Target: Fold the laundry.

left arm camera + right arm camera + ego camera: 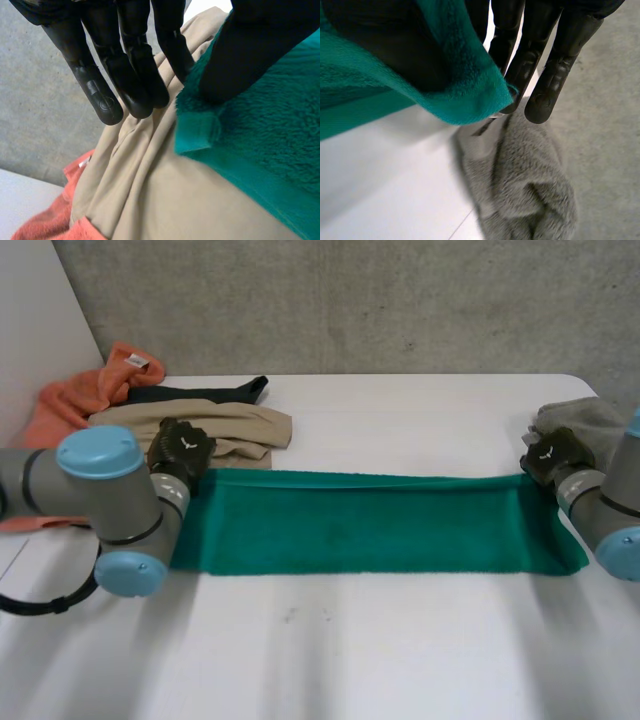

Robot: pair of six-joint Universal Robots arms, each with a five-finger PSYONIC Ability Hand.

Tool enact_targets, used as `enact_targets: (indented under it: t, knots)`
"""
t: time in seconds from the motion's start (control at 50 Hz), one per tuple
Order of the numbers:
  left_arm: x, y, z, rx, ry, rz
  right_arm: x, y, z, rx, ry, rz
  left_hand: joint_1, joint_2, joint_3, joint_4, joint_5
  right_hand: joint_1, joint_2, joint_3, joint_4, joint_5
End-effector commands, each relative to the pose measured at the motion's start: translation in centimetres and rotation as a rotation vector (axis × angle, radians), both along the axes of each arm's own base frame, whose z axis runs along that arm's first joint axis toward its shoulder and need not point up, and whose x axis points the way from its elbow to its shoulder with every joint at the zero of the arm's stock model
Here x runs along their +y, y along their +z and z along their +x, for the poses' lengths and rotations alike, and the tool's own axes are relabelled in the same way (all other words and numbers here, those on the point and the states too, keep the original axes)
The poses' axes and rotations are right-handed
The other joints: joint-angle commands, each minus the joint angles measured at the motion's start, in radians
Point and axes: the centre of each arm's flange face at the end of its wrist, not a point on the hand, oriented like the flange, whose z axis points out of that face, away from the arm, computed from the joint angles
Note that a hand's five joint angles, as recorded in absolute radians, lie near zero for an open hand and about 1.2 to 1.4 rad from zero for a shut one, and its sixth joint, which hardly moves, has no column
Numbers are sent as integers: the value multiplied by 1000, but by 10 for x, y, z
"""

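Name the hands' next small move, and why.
Probably lay both far corners down at the far edge and let go: the left hand and right hand each pinch a far corner of the stretched green towel, whose left corner lies on the beige garment.

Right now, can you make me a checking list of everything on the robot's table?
surface: white table, bare in front of the towel.
job's things: green towel lies in a long strip between the hands; beige cloth, black cloth and orange cloth are heaped at the far left; grey cloth sits at the far right.
clutter: nothing seen.
hands: left hand pinches the towel's far left corner; right hand pinches its far right corner.
cables: nothing seen among the cloths.
surroundings: grey wall behind the table.
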Motion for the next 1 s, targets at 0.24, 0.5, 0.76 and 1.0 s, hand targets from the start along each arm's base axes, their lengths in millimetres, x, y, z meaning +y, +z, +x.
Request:
enact_targets:
  t: [0.24, 0.5, 0.76, 1.0]
  knots:
    - [4, 9, -23, -67, -10, -150, -22, 45, 13, -283, -8, -261, -958, -1021, -1016, -1024, -977, -815, -994, -1013, -1016, -1001]
    - [58, 46, -1, 56, -26, -114, 54, 73, -37, -546, -61, 101, -958, -1021, -1016, -1024, -977, -815, -994, -1013, -1016, -1001]
    - [71, 42, -2, 151, -125, -40, 73, 31, -60, -559, -133, 267, -954, -1017, -1012, -1020, -973, -664, -843, -862, -865, -850]
    - [65, 19, -2, 130, -115, 4, 61, -6, -60, -523, -125, 309, -954, -1017, -1012, -1020, -973, -455, -634, -653, -656, -642]
